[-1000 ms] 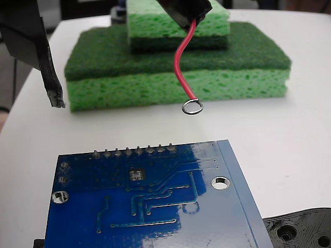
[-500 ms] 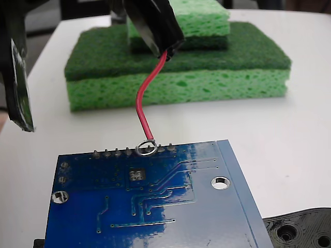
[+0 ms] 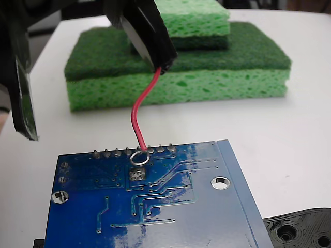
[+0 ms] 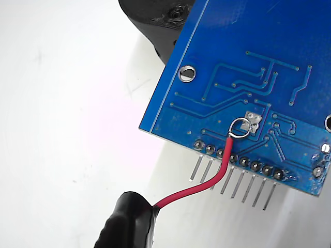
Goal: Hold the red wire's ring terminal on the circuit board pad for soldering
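Observation:
The blue circuit board (image 3: 207,217) lies flat at the front of the fixed view. The red wire (image 3: 137,116) curves down from the tip of one black finger (image 3: 150,36). The other finger (image 3: 23,103) hangs far to the left, so my gripper (image 3: 95,103) stands open. The ring terminal (image 3: 139,158) rests over the board between the row of solder joints and the pad (image 3: 136,174), just short of it. In the wrist view the ring terminal (image 4: 239,128) overlaps only a corner of the pad (image 4: 253,120), and one finger (image 4: 126,222) carries the red wire (image 4: 207,181).
Two stacked green sponges (image 3: 176,82) stand behind the board on the white table. A black plastic part with holes (image 3: 305,230) lies at the board's right front corner. Header pins (image 4: 232,186) stick out past the board's edge, and a mounting hole (image 3: 221,182) lies right of the pad.
The gripper came down and to the left with the wire. The ring went from mid-air before the sponge, over the solder row, onto the board near the pad.

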Motion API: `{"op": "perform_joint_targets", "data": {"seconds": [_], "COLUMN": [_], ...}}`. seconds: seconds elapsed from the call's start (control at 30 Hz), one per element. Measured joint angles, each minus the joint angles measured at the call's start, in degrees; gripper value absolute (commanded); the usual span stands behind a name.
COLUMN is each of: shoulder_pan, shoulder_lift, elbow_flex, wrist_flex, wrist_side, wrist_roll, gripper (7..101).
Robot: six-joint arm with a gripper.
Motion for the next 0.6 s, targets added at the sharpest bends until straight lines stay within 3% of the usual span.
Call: {"op": "perform_joint_targets", "data": {"seconds": [0.6], "shoulder_pan": [0.2], "shoulder_lift": [-0.5], "elbow_flex": [-0.2], "wrist_flex": [-0.9], "wrist_side": [-0.1], "wrist_roll": [0.7], "gripper": [100.3]}}
